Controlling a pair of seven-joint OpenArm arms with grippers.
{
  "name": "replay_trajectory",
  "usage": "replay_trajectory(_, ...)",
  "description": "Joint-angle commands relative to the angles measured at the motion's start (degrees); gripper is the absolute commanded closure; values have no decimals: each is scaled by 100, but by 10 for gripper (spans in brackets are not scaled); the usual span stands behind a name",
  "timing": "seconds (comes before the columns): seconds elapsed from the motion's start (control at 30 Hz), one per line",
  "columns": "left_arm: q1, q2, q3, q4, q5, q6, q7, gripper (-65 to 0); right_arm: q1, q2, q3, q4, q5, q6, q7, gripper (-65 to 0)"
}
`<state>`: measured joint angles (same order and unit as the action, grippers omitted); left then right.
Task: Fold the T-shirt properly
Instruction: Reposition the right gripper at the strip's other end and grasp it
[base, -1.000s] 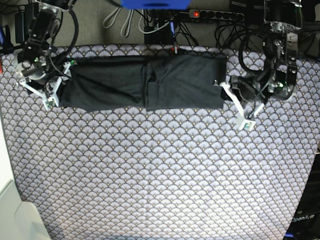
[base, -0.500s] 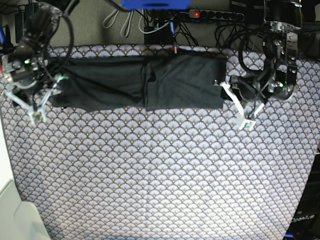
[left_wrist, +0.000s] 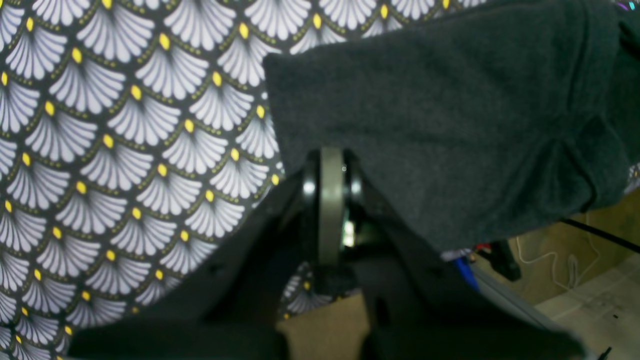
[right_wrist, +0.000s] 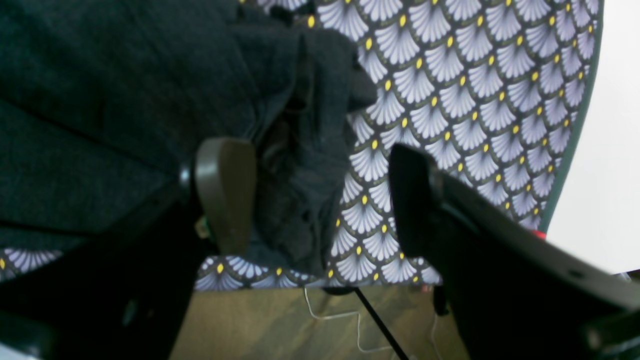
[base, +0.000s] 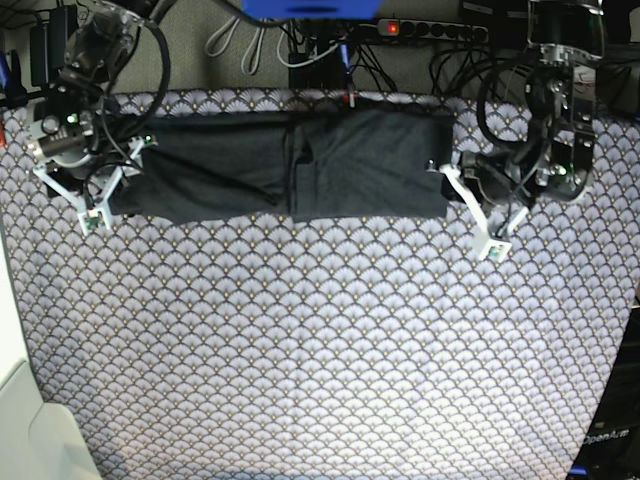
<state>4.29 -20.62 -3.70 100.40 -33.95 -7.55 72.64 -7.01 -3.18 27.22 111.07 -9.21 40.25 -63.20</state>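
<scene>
The dark grey T-shirt (base: 290, 165) lies folded into a long band across the far part of the table. My right gripper (base: 110, 180) is at the band's left end, open. In the right wrist view its grey pad (right_wrist: 225, 195) and black finger (right_wrist: 415, 200) straddle the bunched end of the T-shirt (right_wrist: 295, 165). My left gripper (base: 446, 172) is at the band's right edge. In the left wrist view its pads (left_wrist: 331, 200) are pressed together, with the T-shirt's hem (left_wrist: 450, 125) at their tips.
The scallop-patterned tablecloth (base: 320, 350) covers the table. A power strip and cables (base: 420, 30) lie beyond the far edge, close behind the shirt. A white surface (base: 25, 430) borders the table's near left corner.
My right arm swung out to the left, away from the shirt's end, then came back over it, open throughout. The shirt's left end shifted slightly. The left arm stayed still.
</scene>
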Motion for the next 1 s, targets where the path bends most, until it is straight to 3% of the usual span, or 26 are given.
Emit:
replay_trajectory(0.0, -65, -52, -38, 66, -64, -5, -51, -5, 63, -3, 7, 10, -6, -25, 65, -427)
replay_trajectory(0.27, -65, -61, -38, 101, -64, 21, -51, -5, 107, 15, 7, -773, 187, -25, 109, -427)
replay_trajectory(0.4, -47, -61, -38, 109, -64, 30, -42, -5, 81, 314, 51, -790, 829, -25, 91, -427)
replay_trajectory(0.6, -56, -61, -38, 109, -64, 39, -33, -5, 63, 665, 60, -808, 1216, -25, 74, -427)
replay_trajectory(0.97, -21, -70, -249, 118, -64, 12, 2, -5, 63, 744, 60, -1397, 1295, -25, 91, -427)
